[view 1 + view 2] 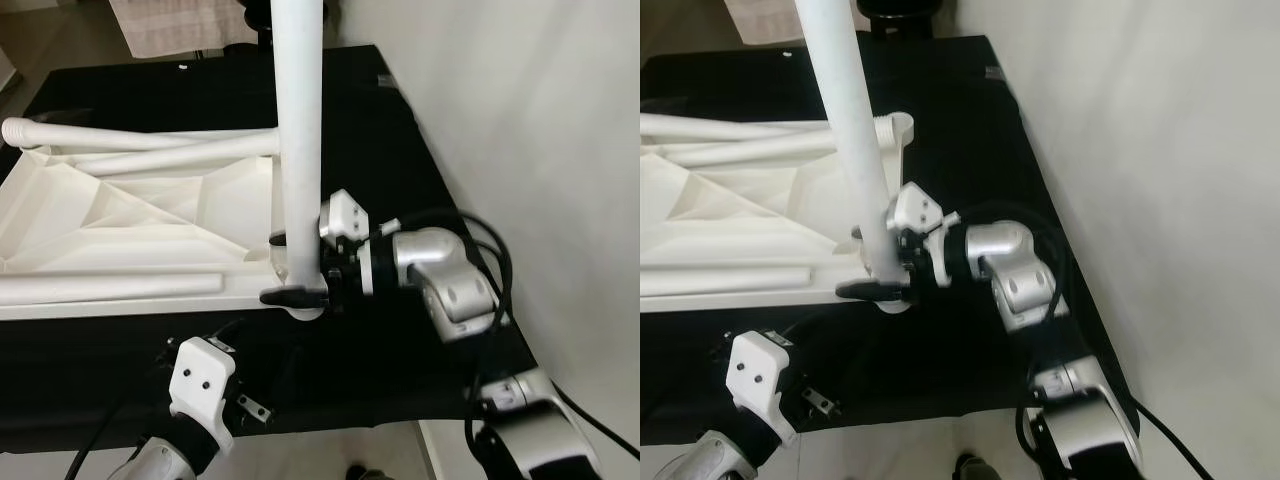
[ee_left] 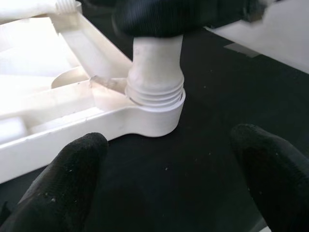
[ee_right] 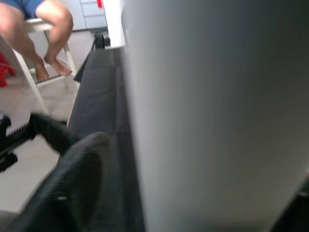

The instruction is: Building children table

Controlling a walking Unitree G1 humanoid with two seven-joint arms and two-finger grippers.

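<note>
Between the right pincer (image 1: 300, 270) fingers, open low around it, stands the white table leg (image 1: 298, 120), threaded into the tabletop's corner socket (image 2: 155, 116). It looks light, stiff and smooth, so gripping near the base suits twisting. The left pincer (image 2: 169, 193) hovers open just short of the socket, holding nothing.

— How's the feed on your end?

— Head cams are bright, even light, prob from overhead. The black desk (image 1: 420, 190) soaks up everything, almost no texture, and the white tabletop (image 1: 120, 220) is near blown out on its ribs. The upright leg (image 1: 300, 130) is sharp at mid-height, soft toward the top edge.

— Wrist cams?

— Left wrist: I get glare on the tabletop panel top-left, leg thread (image 2: 155, 92) in decent focus, left hand fingers (image 2: 72, 179) up close are blurry black blobs. Right wrist is worst: the leg is so near it's a grey out-of-focus wall w/ a light-to-dark gradient, bg room soft but daylight-bright.
</note>
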